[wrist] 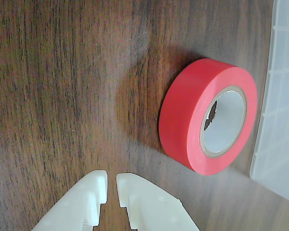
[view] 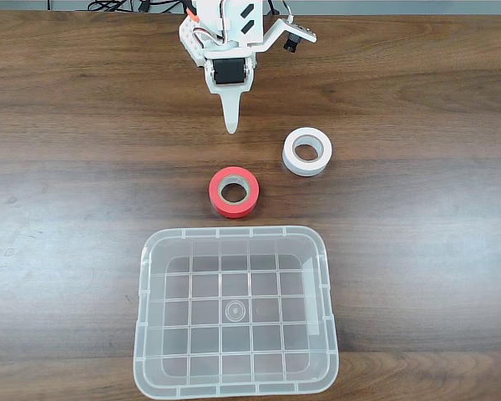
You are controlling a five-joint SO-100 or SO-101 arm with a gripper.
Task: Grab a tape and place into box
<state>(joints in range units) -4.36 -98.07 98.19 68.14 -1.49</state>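
The red-orange tape (view: 218, 200) lies flat on the wooden table, just beyond the far rim of the clear plastic box (view: 234, 233), which holds nothing. My white gripper (view: 230, 124) hangs above the table behind the tape, pointing toward it, well apart from it. In the wrist view the tape (wrist: 183, 115) sits ahead and to the right of the gripper (wrist: 111, 179), whose two white fingers stand almost together with nothing between them. The box's edge (wrist: 279, 120) shows at the right of that view.
A white tape roll (view: 301, 168) lies to the right of the gripper and behind the red one in the fixed view. Bare wooden table (view: 75, 184) stretches to both sides. Cables run along the table's far edge.
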